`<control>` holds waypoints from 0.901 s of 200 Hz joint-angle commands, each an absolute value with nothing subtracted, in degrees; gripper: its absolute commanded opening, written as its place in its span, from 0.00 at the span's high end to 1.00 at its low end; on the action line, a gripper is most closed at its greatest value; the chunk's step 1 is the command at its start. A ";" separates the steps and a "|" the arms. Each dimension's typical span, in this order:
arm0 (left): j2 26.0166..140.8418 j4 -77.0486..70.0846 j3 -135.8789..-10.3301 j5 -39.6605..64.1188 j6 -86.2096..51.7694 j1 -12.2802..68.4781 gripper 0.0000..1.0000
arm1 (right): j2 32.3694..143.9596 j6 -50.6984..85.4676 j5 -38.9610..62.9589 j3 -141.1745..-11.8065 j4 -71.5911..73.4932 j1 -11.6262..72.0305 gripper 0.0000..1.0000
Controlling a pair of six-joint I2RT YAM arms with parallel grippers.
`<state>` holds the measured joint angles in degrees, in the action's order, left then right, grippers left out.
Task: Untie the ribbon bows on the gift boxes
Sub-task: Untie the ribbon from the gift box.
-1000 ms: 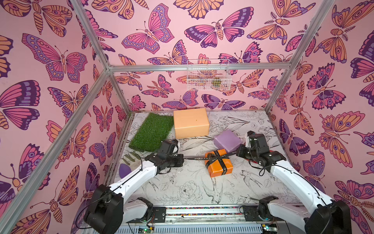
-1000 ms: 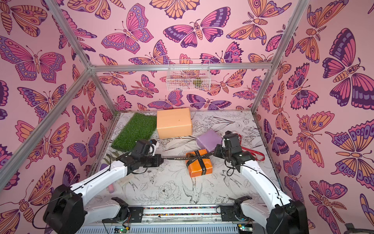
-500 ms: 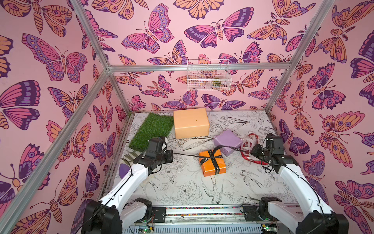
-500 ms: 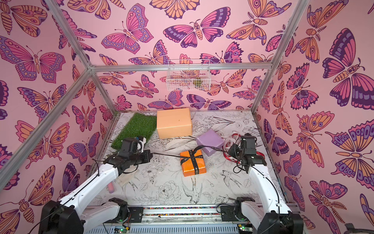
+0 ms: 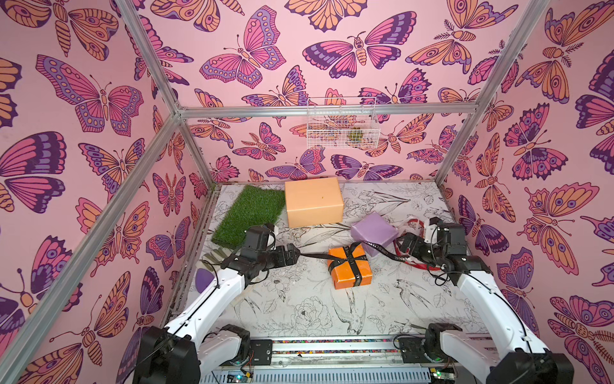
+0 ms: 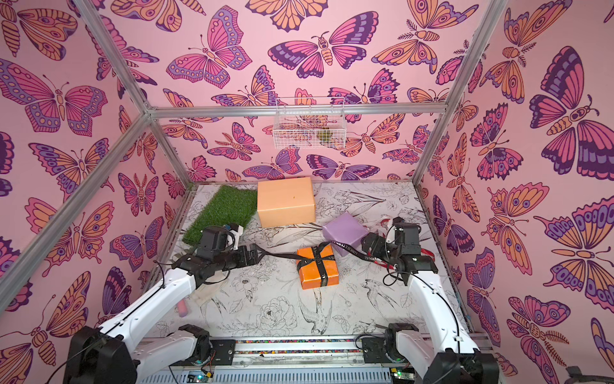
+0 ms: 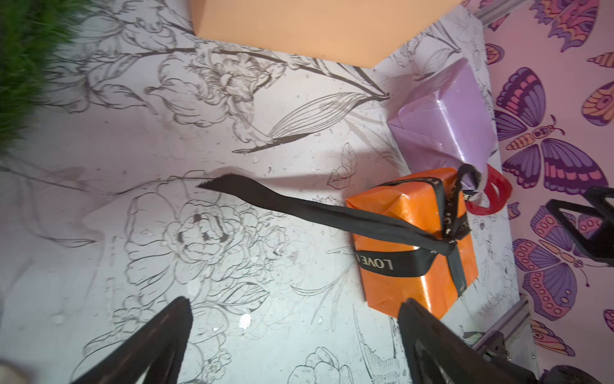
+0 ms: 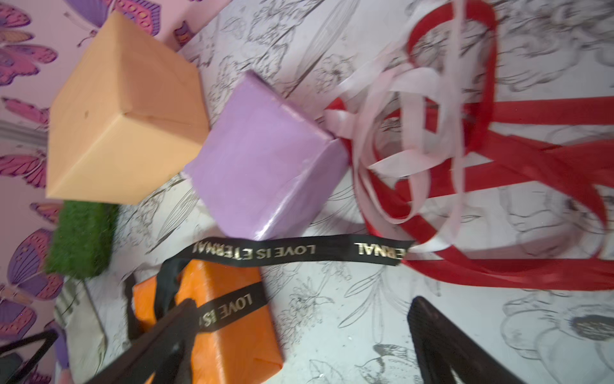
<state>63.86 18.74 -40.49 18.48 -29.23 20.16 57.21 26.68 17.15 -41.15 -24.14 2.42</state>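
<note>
Black satin ribbon [image 7: 332, 212] is what I'm watching. It is knotted on top of the small orange cube [image 5: 349, 271], which sits mid-counter [image 5: 299, 309] just in front of the lilac cube [image 5: 373, 232]. Its two tails stretch in one line across the counter, one toward my left arm and the other toward my right, past the lilac cube's near face. A small loop stands up by the knot, and the bands cross over the box.

On my left gripper [image 7: 294, 302] the jaws stand wide apart and empty. In the left wrist view the tail's cut tip hangs free ahead of them, touching neither. On my right gripper [image 8: 302, 301] the jaws are just as wide and hold nothing. The other tail's end lies loose beyond them, reaching the red ribbon [image 8: 498, 266].

Pale gold lettering along that tail reads "LOVE IS ETERNAL", and "LOVE" shows on the band around the box.

The red ribbon and a pale white-lilac ribbon [image 8: 398, 99] lie in a loose tangle on the counter beside the lilac cube, on my right arm's side. The peach-tan box [image 5: 314, 202] stands at the back, next to a grass mat [image 5: 249, 212].
</note>
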 commanded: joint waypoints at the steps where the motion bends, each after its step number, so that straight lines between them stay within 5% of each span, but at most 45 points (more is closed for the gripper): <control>1: 64.52 15.27 -40.28 18.35 -30.98 26.52 0.01 | 57.01 26.00 19.83 -40.56 -22.32 10.93 0.12; 32: 69.42 14.93 -43.73 12.56 -24.45 35.95 0.02 | 62.15 20.88 18.12 -42.86 -20.83 20.81 0.41; 51: 75.05 15.02 -46.81 11.65 -20.47 39.06 0.00 | 66.80 14.42 15.95 -46.71 -23.43 25.08 0.48; 110: 82.41 7.75 -50.85 9.31 -21.12 42.28 0.00 | 75.98 1.75 10.90 -54.22 -28.96 31.14 0.49; 123: 82.77 7.00 -50.80 10.47 -21.23 42.43 0.12 | 76.59 0.41 10.64 -54.62 -29.24 32.09 0.51; 159: 83.24 7.05 -50.27 11.07 -19.33 43.49 0.69 | 78.86 -0.70 8.88 -54.32 -28.84 33.92 0.57; 180: 83.93 7.09 -50.60 11.12 -18.20 44.35 0.67 | 80.36 -1.27 6.48 -54.52 -28.83 34.83 0.56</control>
<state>82.70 7.94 -50.02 10.59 -20.27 43.40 78.70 0.99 10.09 -53.25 -27.49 33.69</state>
